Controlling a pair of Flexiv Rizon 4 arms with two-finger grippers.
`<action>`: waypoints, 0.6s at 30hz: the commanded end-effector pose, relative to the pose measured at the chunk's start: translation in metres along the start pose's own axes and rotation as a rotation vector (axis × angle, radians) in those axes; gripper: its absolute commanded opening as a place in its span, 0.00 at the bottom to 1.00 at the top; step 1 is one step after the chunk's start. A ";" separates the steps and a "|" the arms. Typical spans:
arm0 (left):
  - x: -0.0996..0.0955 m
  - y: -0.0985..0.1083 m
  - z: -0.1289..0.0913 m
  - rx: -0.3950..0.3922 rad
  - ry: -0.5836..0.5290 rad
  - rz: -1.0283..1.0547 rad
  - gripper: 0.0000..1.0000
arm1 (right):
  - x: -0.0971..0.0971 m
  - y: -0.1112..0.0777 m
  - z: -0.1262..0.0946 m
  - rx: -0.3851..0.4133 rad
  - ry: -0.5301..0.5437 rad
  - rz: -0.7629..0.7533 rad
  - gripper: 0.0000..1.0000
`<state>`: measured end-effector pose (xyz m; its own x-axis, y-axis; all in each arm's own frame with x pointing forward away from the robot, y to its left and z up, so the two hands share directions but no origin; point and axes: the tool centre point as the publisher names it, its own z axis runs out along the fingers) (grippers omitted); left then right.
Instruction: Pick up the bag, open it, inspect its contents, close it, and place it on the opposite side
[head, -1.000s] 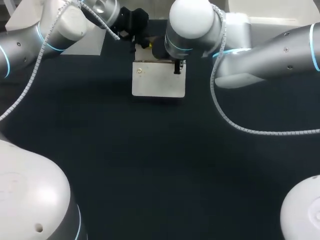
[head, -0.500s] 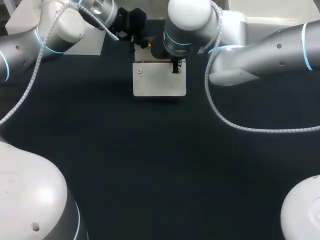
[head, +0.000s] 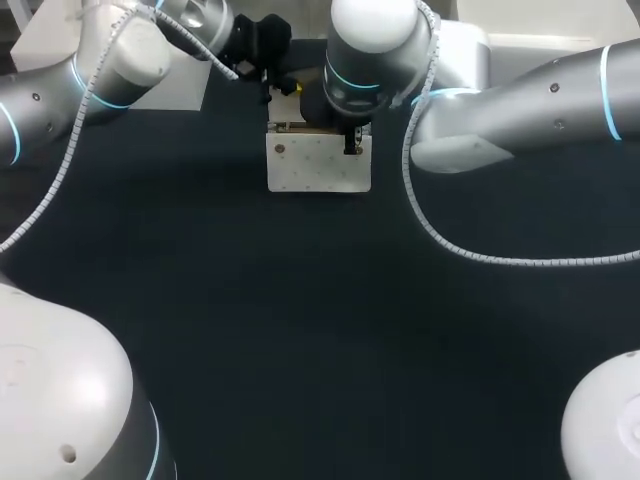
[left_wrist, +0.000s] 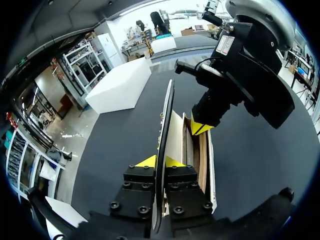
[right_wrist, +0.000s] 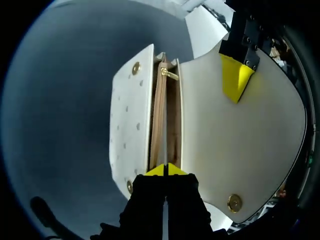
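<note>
A white studded bag hangs at the far middle of the dark table, between both arms. My left gripper is shut on the bag's lifted flap, whose thin edge runs between its yellow tips. In the right wrist view the flap is swung wide off the bag's body, showing tan compartments and a gold zip pull. My right gripper is shut at the bag's open mouth, pinching a thin inner edge. One of its fingertips shows in the left wrist view.
A white block stands at the far left of the table, behind my left arm. Another white surface lies at the far right. Dark tabletop stretches from the bag toward the near edge.
My right arm has shifted slightly left and away. The bag's front face has tipped a little and looks shorter. Both grips are unchanged.
</note>
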<state>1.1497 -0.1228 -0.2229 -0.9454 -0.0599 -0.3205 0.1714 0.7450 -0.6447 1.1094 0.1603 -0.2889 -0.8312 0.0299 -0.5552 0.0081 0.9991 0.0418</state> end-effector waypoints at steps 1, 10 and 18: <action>-0.003 -0.001 -0.001 0.010 0.004 -0.006 0.00 | 0.005 0.002 0.000 0.007 0.012 -0.002 0.00; -0.003 -0.003 -0.002 0.043 0.031 -0.010 0.00 | 0.011 0.002 0.002 0.004 0.029 0.000 0.00; 0.004 -0.007 -0.007 0.077 0.056 0.011 0.00 | 0.000 0.002 0.007 0.013 0.019 -0.004 0.00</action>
<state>1.1428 -0.1264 -0.2177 -0.9568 -0.0183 -0.2902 0.1952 0.6990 -0.6879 1.1087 0.1592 -0.2925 -0.8406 0.0269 -0.5411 0.0073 0.9992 0.0383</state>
